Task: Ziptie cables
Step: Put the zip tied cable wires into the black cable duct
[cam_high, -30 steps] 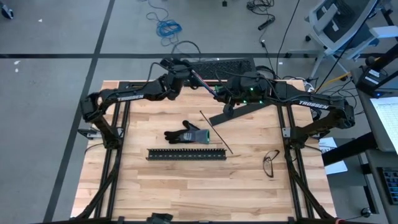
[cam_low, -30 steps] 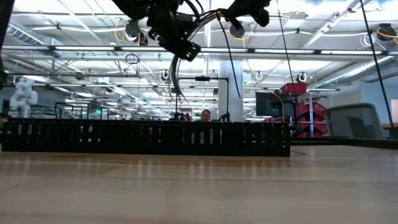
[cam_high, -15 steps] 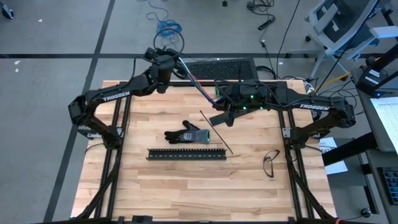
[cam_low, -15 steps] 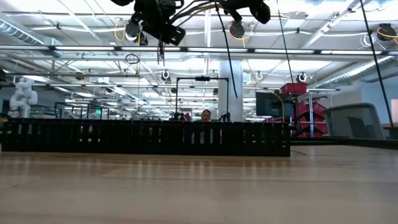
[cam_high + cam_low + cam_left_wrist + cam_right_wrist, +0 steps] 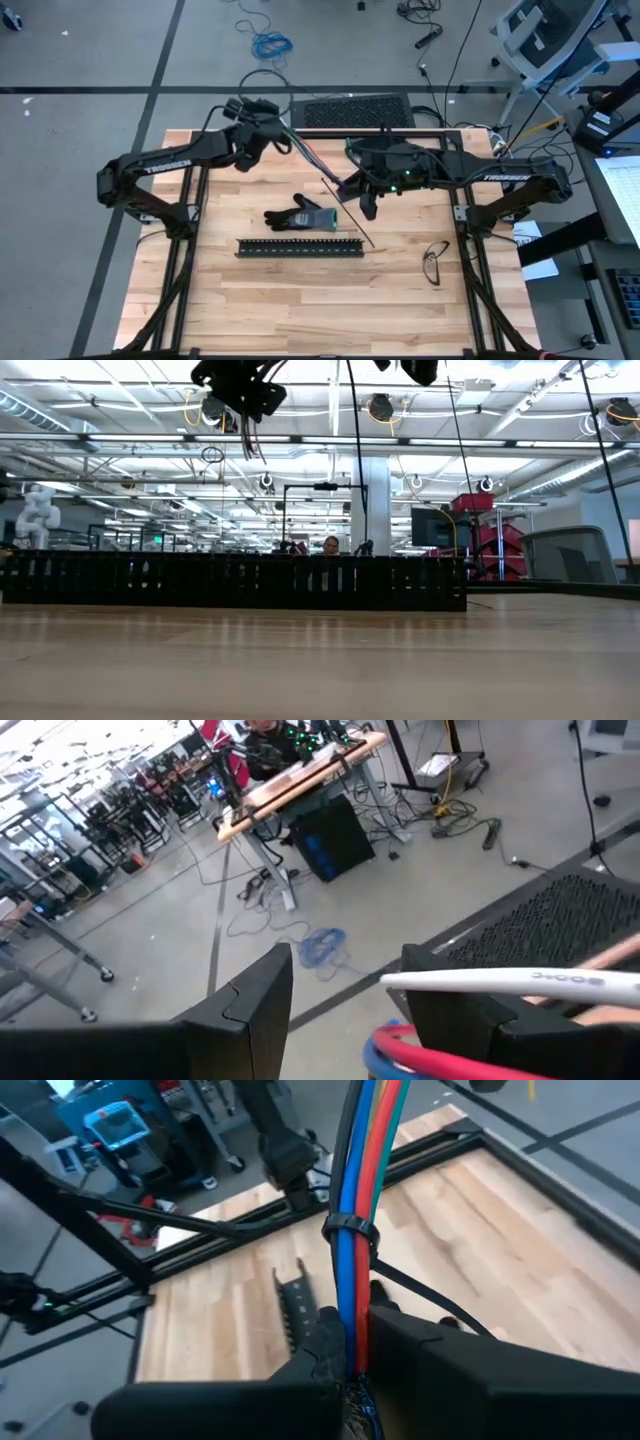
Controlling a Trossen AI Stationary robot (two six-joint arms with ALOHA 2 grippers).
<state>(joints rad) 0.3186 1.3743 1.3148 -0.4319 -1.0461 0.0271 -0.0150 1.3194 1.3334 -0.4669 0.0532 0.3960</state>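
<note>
Beyond the slotted channel (image 5: pixel 299 247) on the counter (image 5: pixel 300 300), the right gripper (image 5: pixel 352 1342) is clamped tight on the cables (image 5: pixel 358 1180), held above the counter. Farther off, the left gripper (image 5: pixel 262 118) holds their other end, jaws part open around them.

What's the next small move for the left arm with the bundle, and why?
Probably draw the left gripper slightly further from the right gripper to tauten the cables. The right gripper is shut on the cables just beside a black zip tie already looped around them, its tail sticking out. A straight, taut bundle should let the tie cinch cleanly.
</note>
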